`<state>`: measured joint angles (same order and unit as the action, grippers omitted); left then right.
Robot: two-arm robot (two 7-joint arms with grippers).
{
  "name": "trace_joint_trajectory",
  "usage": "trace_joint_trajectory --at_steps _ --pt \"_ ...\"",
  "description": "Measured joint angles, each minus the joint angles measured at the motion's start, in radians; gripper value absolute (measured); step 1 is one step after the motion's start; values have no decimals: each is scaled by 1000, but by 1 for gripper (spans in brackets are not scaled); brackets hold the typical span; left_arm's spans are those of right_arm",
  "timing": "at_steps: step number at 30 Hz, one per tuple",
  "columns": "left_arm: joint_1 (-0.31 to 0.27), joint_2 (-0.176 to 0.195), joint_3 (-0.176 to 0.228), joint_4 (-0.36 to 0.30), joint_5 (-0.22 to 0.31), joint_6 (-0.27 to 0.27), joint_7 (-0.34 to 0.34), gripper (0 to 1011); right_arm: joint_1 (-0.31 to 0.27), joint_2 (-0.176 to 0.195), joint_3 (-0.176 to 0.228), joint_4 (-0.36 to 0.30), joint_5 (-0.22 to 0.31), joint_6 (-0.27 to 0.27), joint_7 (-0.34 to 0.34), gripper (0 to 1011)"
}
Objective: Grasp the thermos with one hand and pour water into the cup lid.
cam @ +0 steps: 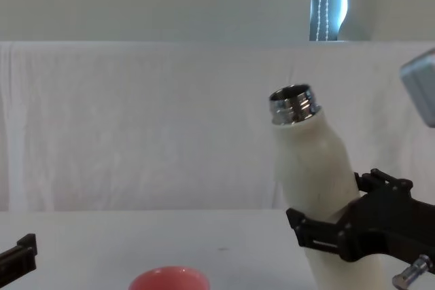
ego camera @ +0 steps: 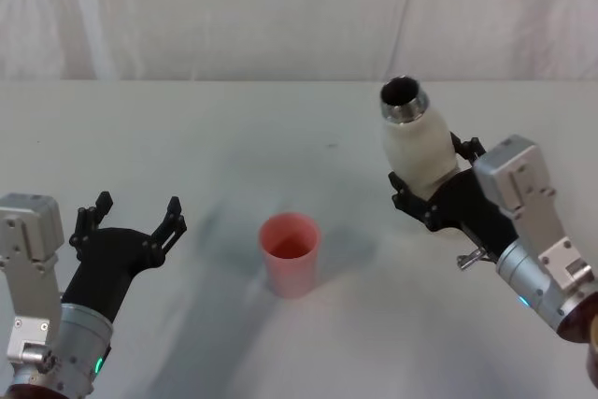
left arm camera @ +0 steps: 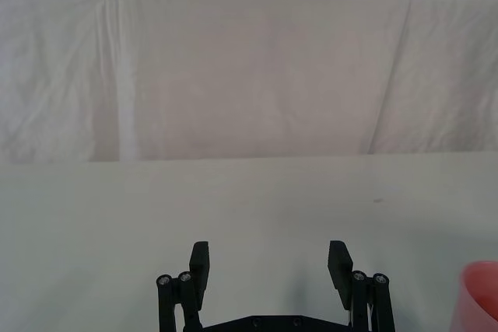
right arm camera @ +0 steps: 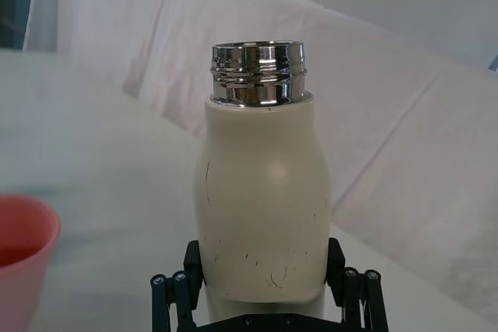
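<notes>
The cream-white thermos [ego camera: 419, 149] with its open silver neck is held off the table at the right, tilted a little toward the left. My right gripper [ego camera: 432, 195] holds its lower body; the chest view shows the thermos [cam: 317, 181] leaning in the black fingers [cam: 319, 234], and the right wrist view shows the thermos [right arm camera: 261, 200] between the fingers. The salmon-pink cup lid [ego camera: 291, 253] stands upright at the table's middle, left of the thermos and apart from it. My left gripper [ego camera: 131, 223] hovers open at the near left, holding nothing.
A white cloth covers the table [ego camera: 234, 137] and hangs as a backdrop behind it. The cup lid's rim [left arm camera: 482, 293] shows at the edge of the left wrist view, and the cup lid [right arm camera: 23, 258] also sits low beside the thermos in the right wrist view.
</notes>
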<state>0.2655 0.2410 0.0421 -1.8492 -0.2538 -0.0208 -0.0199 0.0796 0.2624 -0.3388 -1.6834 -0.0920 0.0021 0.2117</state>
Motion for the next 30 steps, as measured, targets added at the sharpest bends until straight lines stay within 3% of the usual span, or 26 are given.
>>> trace_joint_trajectory --at_steps 11,19,30 --pt "0 0 0 0 0 0 0 1001 19 20 -38 -36 -161 65 -11 955" --pt "0 0 0 0 0 0 0 1001 19 22 -51 -57 -242 54 -25 955" --pt "0 0 0 0 0 0 0 1001 28 47 -98 -85 -367 39 -11 955"
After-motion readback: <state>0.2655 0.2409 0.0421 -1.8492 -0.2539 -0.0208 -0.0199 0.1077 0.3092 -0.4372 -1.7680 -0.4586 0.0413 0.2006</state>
